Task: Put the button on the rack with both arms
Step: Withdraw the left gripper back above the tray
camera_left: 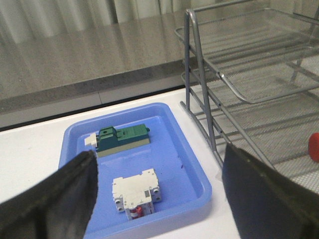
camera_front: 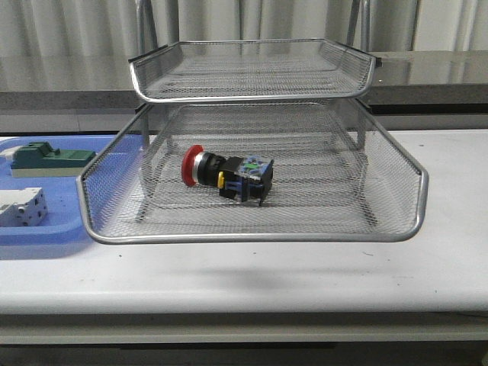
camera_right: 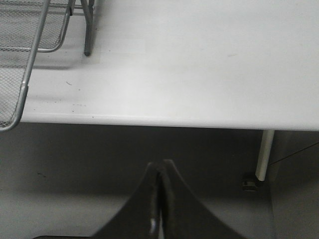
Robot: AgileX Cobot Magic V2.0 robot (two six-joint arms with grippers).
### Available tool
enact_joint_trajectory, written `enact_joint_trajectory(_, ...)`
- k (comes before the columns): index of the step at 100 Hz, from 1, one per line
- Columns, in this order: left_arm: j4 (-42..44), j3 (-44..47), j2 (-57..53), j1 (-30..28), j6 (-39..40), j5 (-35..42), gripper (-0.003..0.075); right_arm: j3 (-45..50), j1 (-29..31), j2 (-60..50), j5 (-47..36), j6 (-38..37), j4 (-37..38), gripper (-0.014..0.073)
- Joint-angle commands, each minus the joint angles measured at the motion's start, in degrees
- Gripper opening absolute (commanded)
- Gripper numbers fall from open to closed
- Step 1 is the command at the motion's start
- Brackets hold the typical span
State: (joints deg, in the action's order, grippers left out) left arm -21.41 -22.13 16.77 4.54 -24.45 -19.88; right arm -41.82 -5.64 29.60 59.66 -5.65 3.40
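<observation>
Now button (camera_front: 226,174) on its side in rack (camera_front: 252,236), red cap leftward; left jaws apart, right jaws closed, empty.

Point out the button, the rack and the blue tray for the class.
button (camera_front: 227,174): front view, on its black body.
rack (camera_front: 252,237): front view, on the lower tier's front rim.
blue tray (camera_left: 197,172): left wrist view, on its side wall.

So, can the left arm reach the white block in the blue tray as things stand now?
Probably yes. The left tool is open and points toward the blue tray from well above the table, with the white block between its fingers' line of view. Nothing covers the block; the rack stands beside, not across.
</observation>
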Motion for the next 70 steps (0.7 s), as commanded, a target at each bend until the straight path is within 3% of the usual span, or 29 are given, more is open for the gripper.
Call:
enact_joint_trajectory(1,-2.9,2.0,-2.6,-0.1,0.6,9.8,0.0503,-1.9,0.2,0.4,-3.1,0.0,1.1,-0.0068)
enact_joint_trajectory(19,-4.6,5.9,-4.8,-0.1,0.6,17.8,0.0501,-1.9,0.2,0.4,-3.1,0.0,1.1,-0.0068)
enact_joint_trajectory(33,-5.6,6.2,-4.8,-0.1,0.6,18.2,0.0463,-1.9,0.2,0.4,-3.1,0.0,1.1,-0.0068)
enact_joint_trajectory(47,-7.2,6.2,-4.8,-0.1,0.6,18.2,0.0351,-1.9,0.2,0.4,-3.1,0.0,1.1,-0.0068)
enact_joint_trajectory(70,-7.2,6.2,-4.8,-0.1,0.6,18.2,0.0077,-1.9,0.2,0.4,-3.1,0.0,1.1,-0.0068)
